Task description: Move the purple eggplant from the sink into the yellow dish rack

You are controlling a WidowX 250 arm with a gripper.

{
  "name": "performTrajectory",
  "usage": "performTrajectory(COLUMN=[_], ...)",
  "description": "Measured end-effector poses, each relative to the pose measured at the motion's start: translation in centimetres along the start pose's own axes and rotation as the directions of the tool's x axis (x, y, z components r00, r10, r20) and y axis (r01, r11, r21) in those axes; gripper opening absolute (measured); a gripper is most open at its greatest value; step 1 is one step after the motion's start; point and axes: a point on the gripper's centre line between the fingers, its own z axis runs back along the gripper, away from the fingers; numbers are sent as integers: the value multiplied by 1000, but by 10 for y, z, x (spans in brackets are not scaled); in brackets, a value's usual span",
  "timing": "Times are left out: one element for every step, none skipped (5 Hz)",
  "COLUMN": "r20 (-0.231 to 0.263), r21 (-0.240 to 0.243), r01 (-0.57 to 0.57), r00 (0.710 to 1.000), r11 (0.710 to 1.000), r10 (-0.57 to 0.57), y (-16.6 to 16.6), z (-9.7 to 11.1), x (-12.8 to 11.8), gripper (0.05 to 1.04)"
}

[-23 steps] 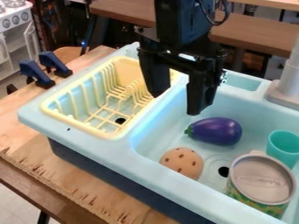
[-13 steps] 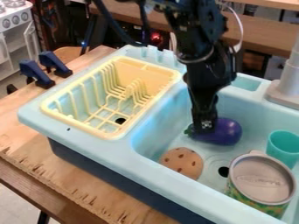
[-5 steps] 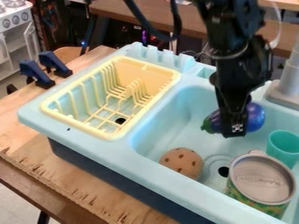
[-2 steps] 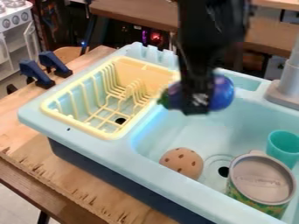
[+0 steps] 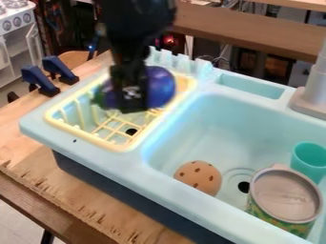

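We have the purple eggplant [image 5: 161,88] pinched in the black gripper [image 5: 132,107], over the yellow dish rack [image 5: 121,147].
Right of the rack, in the light blue sink's [image 5: 191,128] basin, we see a brown spotted cookie [image 5: 198,177], a lidded can [image 5: 284,196] and a teal cup [image 5: 309,159] just behind the can.

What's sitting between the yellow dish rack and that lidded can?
In the camera view, a brown, dark-spotted toy food lies between the yellow dish rack and the lidded can, as do the sink rim and drain hole.
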Motion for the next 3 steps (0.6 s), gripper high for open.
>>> performTrajectory(r20=[28, 47, 66], r21=[17, 47, 50], r01=[-69, -129, -232], r00=[997, 991, 971], r11=[997, 991, 971], r10=[68, 127, 229], y=[4, 15, 34], z=[-11, -27, -38], x=[-24, -43, -64], gripper=[810, 810, 810])
